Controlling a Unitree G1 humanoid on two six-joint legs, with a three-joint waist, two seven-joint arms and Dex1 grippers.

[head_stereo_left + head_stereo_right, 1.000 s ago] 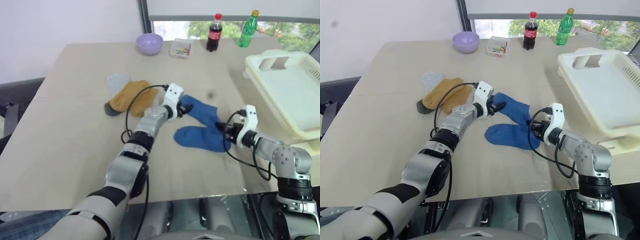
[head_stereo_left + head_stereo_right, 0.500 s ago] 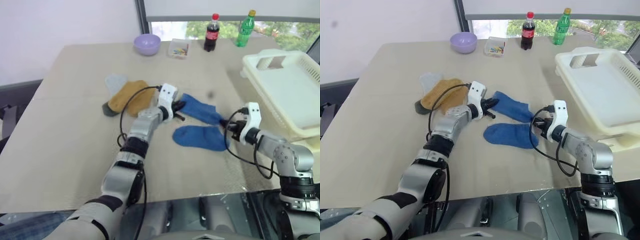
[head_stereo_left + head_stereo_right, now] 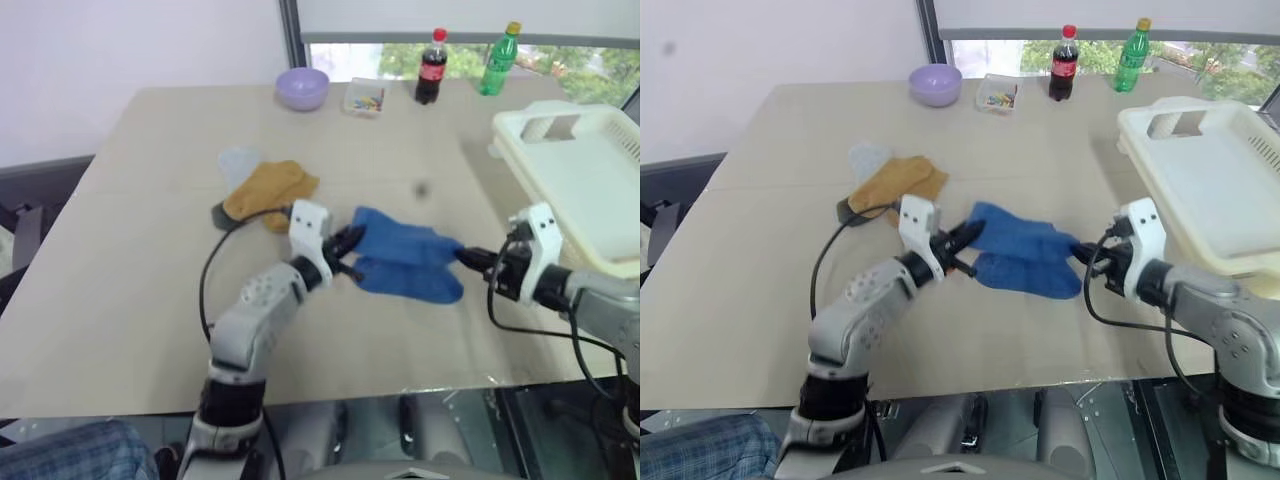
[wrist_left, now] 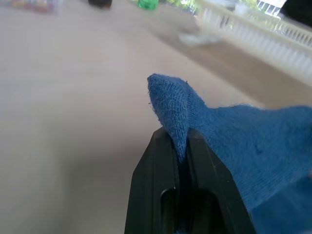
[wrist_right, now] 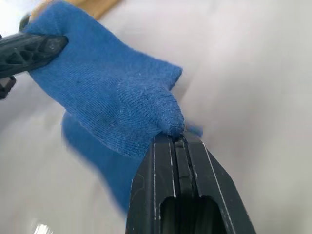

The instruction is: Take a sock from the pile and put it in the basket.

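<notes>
The royal-blue soft fabric sock (image 3: pixel 405 252) hangs pinched between left claw (image 3: pixel 348 243) and right claw (image 3: pixel 474 257); next, lay it on top of the other blue sock on the table.

Four cameras: two high up on the head, one close on each wrist.

The two head views look forward and down over the desk (image 3: pixel 150 200) from almost the same spot, so both show nearly the same things, from the blue sock (image 3: pixel 405 262) in the middle to the purple bowl (image 3: pixel 302 87) and bottles (image 3: pixel 431 66) far behind the sock. The left wrist view sits very close behind its own black fingers (image 4: pixel 165 195) and looks along them, past the sock (image 4: pixel 234 141), toward the white basket (image 4: pixel 263 39). The right wrist view sits just as close and looks along its fingers (image 5: pixel 163 195) across the sock (image 5: pixel 112 92) to the other arm's fingers (image 5: pixel 29 51).
</notes>
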